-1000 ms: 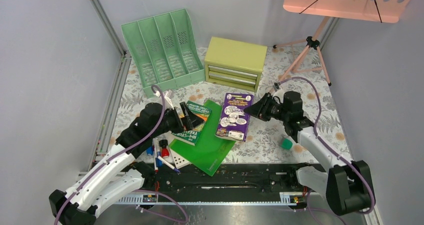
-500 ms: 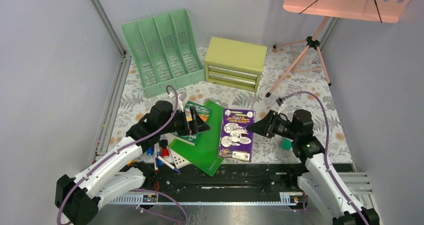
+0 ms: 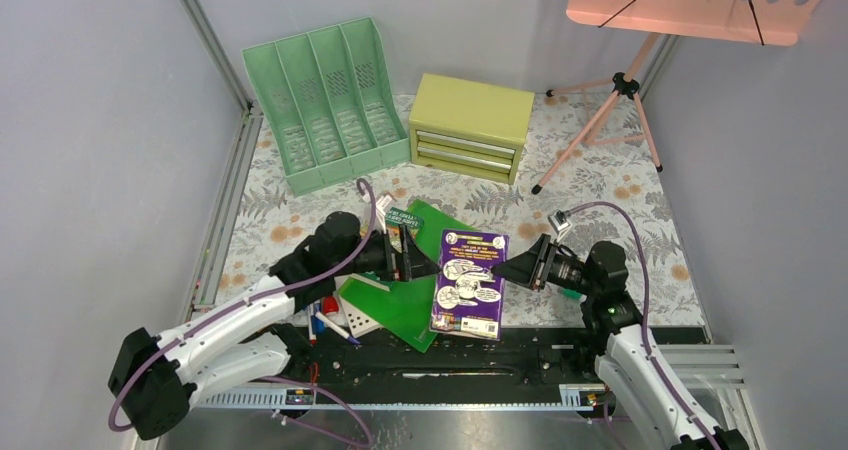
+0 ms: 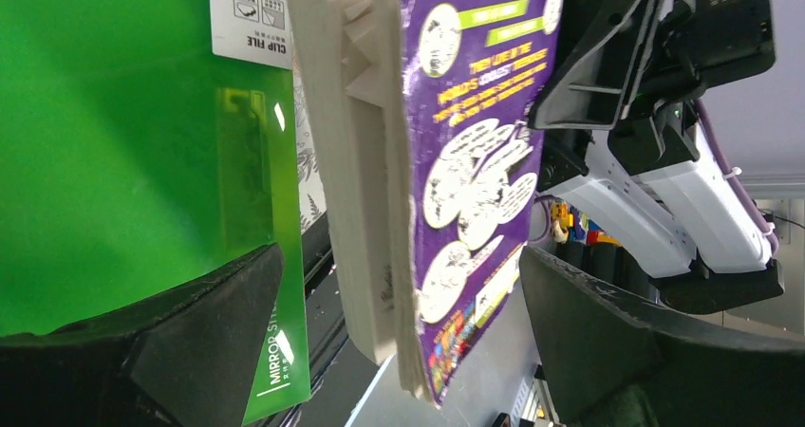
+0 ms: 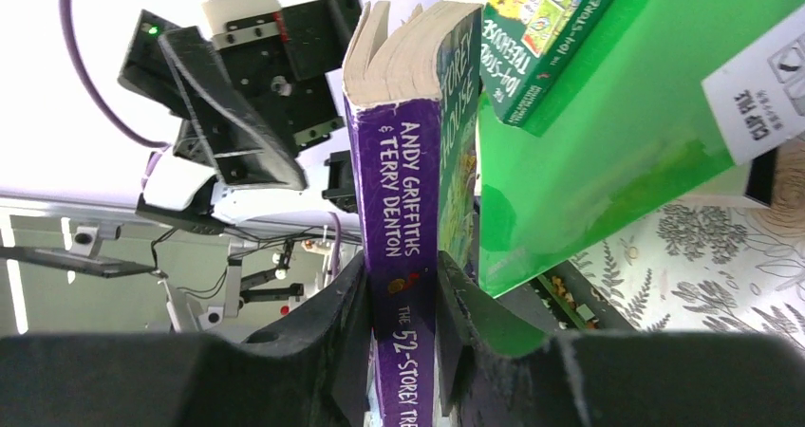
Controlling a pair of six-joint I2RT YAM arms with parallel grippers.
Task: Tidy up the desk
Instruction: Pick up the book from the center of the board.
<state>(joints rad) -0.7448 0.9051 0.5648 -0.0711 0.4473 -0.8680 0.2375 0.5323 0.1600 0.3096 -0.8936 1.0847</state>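
Pale cloth printed with grey ferns and small orange flowers covered the tabletop (image 3: 610, 185), which lay flat beneath everything. It spread across the overhead view from left to right and ran from the black rail at the arms' bases back to the rear wall. From that angle I could not tell which of the two directions was its longer one.

A purple book (image 3: 470, 284) sat near the front middle, its long axis running from far to near with the title end toward the back. The right pincer (image 3: 503, 270) was clamped on the book's right edge. Its wrist view showed one finger on each side of the lettered spine. The book was raised off the tabletop.

The left pincer (image 3: 425, 267) stood wide open just beside the book's left edge. The page edges faced it and sat between its spread fingers (image 4: 190, 323).

A green folder (image 3: 405, 305) lay partly under the purple book, with a green book (image 5: 546, 28) on it. Some pens (image 3: 325, 315) lay near the left arm. A green file rack (image 3: 325, 105) and a yellow-green drawer chest (image 3: 470, 127) stood at the back.
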